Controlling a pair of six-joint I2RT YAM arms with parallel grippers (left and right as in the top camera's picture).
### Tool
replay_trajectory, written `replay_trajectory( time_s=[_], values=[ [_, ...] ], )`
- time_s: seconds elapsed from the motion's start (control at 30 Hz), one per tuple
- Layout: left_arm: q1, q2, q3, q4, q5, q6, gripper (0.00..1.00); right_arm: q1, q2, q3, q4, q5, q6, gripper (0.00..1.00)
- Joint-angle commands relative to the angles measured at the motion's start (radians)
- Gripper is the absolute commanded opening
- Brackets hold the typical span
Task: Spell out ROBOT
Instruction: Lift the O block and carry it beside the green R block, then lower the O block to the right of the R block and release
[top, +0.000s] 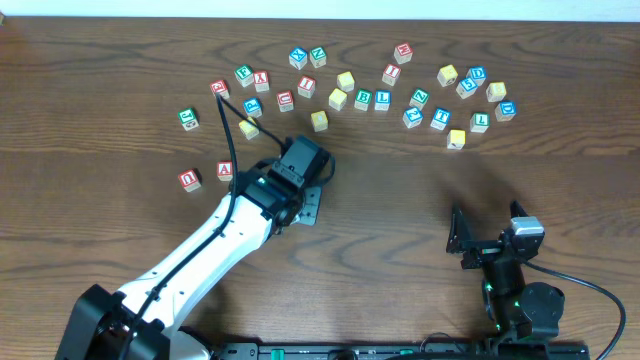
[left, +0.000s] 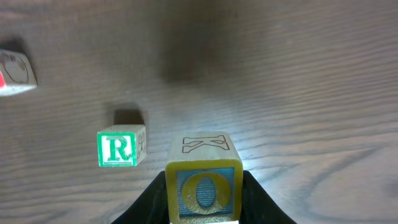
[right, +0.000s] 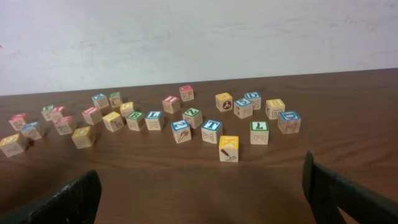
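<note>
My left gripper (left: 203, 202) is shut on a yellow-framed cube (left: 203, 171) with an O on a blue face and an outlined K on top. Its black fingers (left: 152, 205) press both sides. The cube is low over the table, just right of a green-framed R cube (left: 120, 148) with a small gap between them; it does not touch the wood. In the overhead view the left arm (top: 285, 180) hides both cubes. A blue-framed T cube (right: 211, 131) (top: 440, 118) lies among the loose cubes at the back. My right gripper (right: 202, 199) (top: 462, 240) stands open and holds nothing.
Several loose letter cubes (top: 362, 99) are scattered along the far half of the table. Red-framed U (top: 190, 179) and A (top: 225, 170) cubes sit left of the left arm. A red-edged cube (left: 13, 74) shows at the left wrist view's left edge. A white wall (right: 199, 37) lies behind.
</note>
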Motion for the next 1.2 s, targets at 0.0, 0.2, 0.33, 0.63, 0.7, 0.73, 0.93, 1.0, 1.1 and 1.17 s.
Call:
replay_trajectory(
  time_s=[0.0,0.2,0.33,0.63,0.7,0.73,0.93,1.0,1.1,1.17],
  values=[
    [-0.001,-0.015,-0.050,0.045,-0.019,-0.028,0.08,-0.006,-0.004,-0.002,-0.003,-0.006,-0.010,0.99],
    [-0.001,-0.015,-0.110,0.094,-0.009,-0.035,0.07,-0.006,-0.004,-0.002,-0.003,-0.006,-0.010,0.99],
    [-0.001,-0.015,-0.116,0.094,-0.009,-0.036,0.07,-0.006,-0.004,-0.002,-0.003,-0.006,-0.010,0.99],
    [-0.001,-0.015,-0.143,0.123,-0.010,-0.035,0.07,-0.006,-0.004,-0.002,-0.003,-0.006,-0.010,0.99],
    [-0.001,-0.015,-0.158,0.142,-0.010,-0.035,0.07,-0.006,-0.004,-0.002,-0.003,-0.006,-0.010,0.99],
    [-0.001,-0.014,-0.160,0.146,-0.010,-0.035,0.08,-0.006,-0.004,-0.002,-0.003,-0.006,-0.010,0.99],
    [-0.001,-0.014,-0.161,0.156,-0.010,-0.035,0.07,-0.006,-0.004,-0.002,-0.003,-0.006,-0.010,0.99],
    [-0.001,-0.014,-0.161,0.156,-0.010,-0.035,0.07,-0.006,-0.004,-0.002,-0.003,-0.006,-0.010,0.99],
    [-0.001,-0.014,-0.163,0.156,-0.010,-0.035,0.07,-0.006,-0.004,-0.002,-0.003,-0.006,-0.010,0.99],
    [-0.001,-0.014,-0.169,0.157,-0.010,-0.035,0.07,-0.006,-0.004,-0.002,-0.003,-0.006,-0.010,0.99]
  ],
)
